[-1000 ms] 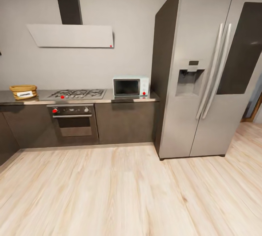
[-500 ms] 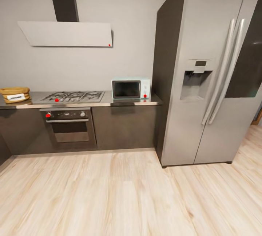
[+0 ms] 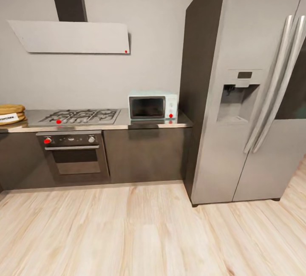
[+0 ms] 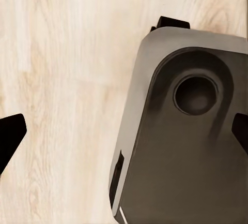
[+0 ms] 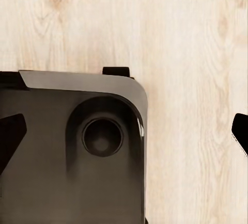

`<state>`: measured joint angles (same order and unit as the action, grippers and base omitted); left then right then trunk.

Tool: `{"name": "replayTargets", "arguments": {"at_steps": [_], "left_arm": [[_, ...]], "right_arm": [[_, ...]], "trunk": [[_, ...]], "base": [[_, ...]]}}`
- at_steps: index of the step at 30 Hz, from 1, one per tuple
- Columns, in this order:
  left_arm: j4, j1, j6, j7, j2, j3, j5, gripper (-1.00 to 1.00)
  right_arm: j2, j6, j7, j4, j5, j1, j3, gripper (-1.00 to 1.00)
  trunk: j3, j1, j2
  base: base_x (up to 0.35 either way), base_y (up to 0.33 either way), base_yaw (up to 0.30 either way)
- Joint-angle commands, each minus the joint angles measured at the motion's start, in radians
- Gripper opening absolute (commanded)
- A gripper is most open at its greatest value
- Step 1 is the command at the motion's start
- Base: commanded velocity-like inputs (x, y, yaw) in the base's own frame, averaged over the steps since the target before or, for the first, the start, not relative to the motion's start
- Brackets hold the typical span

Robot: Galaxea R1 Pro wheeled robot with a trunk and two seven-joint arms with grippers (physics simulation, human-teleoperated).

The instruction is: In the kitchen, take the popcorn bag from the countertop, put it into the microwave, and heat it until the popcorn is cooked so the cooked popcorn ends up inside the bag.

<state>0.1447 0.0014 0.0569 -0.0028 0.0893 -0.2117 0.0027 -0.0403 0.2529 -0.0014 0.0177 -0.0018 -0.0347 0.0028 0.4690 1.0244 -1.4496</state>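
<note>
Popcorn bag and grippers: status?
Left gripper and right gripper open, empty, over the floor. Popcorn bag on the countertop, at the head view's left edge. Microwave door shut. Bare wood floor between.

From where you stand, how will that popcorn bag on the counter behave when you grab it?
The popcorn bag looks like a squat paper sack with a rolled rim, so it probably crumples under a firm squeeze. It seems small and likely light. Sitting low on the countertop, it should slide rather than tip.
</note>
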Motion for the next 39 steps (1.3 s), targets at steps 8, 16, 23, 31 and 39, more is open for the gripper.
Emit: {"name": "replayTargets", "arguments": {"at_steps": [8, 16, 23, 31, 39], "left_arm": [[0.003, -0.001, 0.001, 0.0, 0.0, -0.005, 0.0, 1.0], [0.003, 0.0, -0.003, 0.0, -0.002, -0.003, 0.0, 1.0], [0.003, -0.002, 0.001, -0.003, -0.003, -0.003, -0.001, 1.0], [0.003, 0.0, 0.003, -0.006, -0.023, -0.003, -0.001, 1.0], [0.004, 0.0, -0.006, -0.003, -0.02, -0.004, -0.001, 1.0]], "right_arm": [[0.0, 0.003, 0.0, -0.001, 0.0, -0.001, 0.0, 1.0], [0.001, 0.003, 0.002, -0.002, -0.001, -0.001, -0.001, 1.0], [0.009, 0.003, 0.003, -0.002, -0.001, -0.001, -0.001, 1.0], [0.013, 0.003, -0.001, -0.002, -0.001, -0.001, -0.001, 1.0], [0.013, 0.003, 0.0, -0.002, -0.001, -0.001, -0.001, 1.0]], "trunk": [[0.001, 0.001, 0.0], [0.001, 0.001, 0.0], [0.001, 0.001, 0.0], [0.001, 0.001, 0.0], [0.001, 0.001, 0.0]], "base": [[0.34, 0.0, 0.0], [0.34, 0.0, 0.0], [0.339, 0.022, 0.0], [0.337, 0.09, 0.019], [0.337, 0.095, 0.08]]}}
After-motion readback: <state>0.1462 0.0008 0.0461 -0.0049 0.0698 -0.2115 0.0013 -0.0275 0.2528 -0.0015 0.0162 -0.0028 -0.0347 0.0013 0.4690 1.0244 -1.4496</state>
